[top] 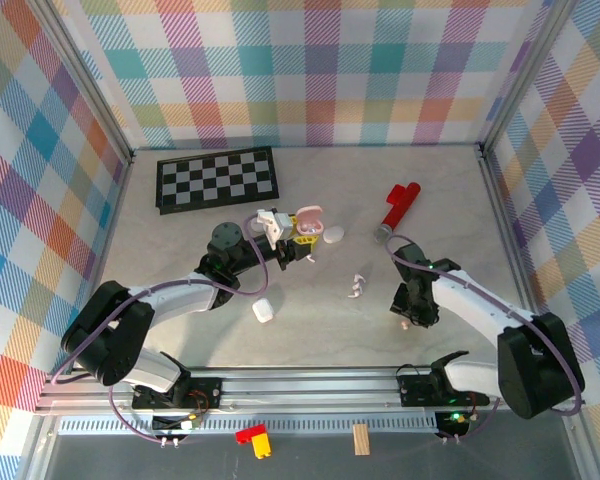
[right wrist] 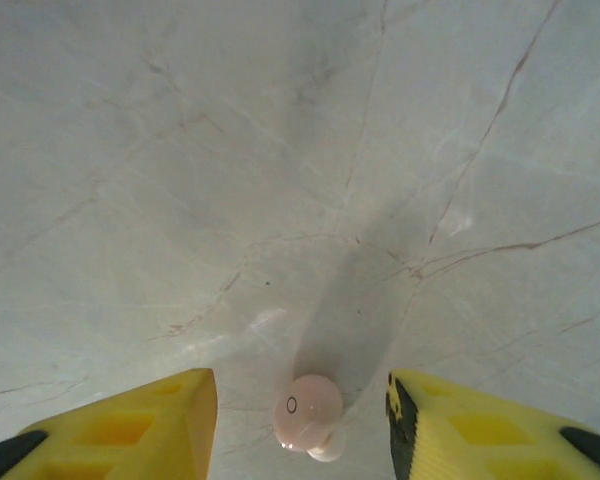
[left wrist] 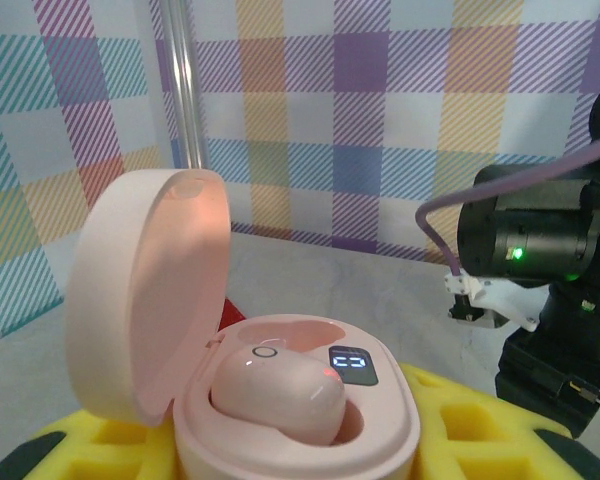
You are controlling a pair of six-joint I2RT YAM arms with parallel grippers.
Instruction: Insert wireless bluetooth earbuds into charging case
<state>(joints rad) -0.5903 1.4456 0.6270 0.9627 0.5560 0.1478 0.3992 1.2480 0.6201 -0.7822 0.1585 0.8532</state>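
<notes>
My left gripper (top: 288, 238) is shut on an open pink charging case (top: 307, 221), lid up. In the left wrist view the case (left wrist: 280, 400) sits between the yellow pads (left wrist: 480, 425). One pink earbud (left wrist: 275, 392) lies in its well beside a lit display. Over the table at the right, my right gripper (top: 408, 318) points down. Its yellow fingers (right wrist: 130, 430) stand open on either side of a second pink earbud (right wrist: 308, 408), which lies on the table with a gap on both sides. A small white earbud piece (top: 357, 287) lies mid-table.
A white pebble case (top: 263, 310) lies near the left arm and a white round piece (top: 334, 235) sits right of the pink case. A checkerboard (top: 217, 178) is at the back left and a red tube (top: 400, 205) at the back right. Checked walls enclose the table.
</notes>
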